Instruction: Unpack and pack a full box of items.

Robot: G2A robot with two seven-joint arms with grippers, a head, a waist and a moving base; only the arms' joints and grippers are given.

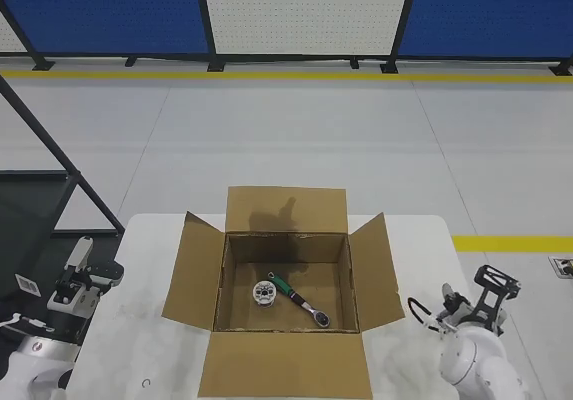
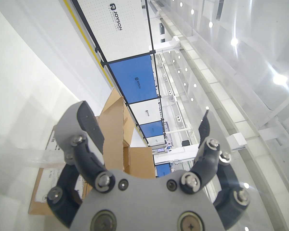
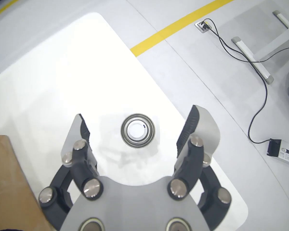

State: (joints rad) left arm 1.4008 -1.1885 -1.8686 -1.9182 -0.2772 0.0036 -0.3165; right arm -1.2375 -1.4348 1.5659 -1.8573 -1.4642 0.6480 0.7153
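While the white table (image 1: 146,310) is carrying an open cardboard box (image 1: 286,210) at its middle, all four flaps are standing splayed outward; the box is sitting between the two arms. Left gripper (image 2: 144,108) is hanging off the box's left side, tilted up toward the ceiling; its pads (image 2: 90,126) are standing wide apart and holding nothing. Right gripper (image 3: 137,111) is hovering over the table's right part, beside the box; it too is gaping wide, gripping nothing. Inside the box a ratchet wrench (image 1: 299,300) with a green handle is lying diagonally on the floor; a small round white part (image 1: 264,292) is resting just beside the handle end. On the bare table a spray can is standing upright by the right gripper, between its fingers (image 3: 202,123), touching neither.
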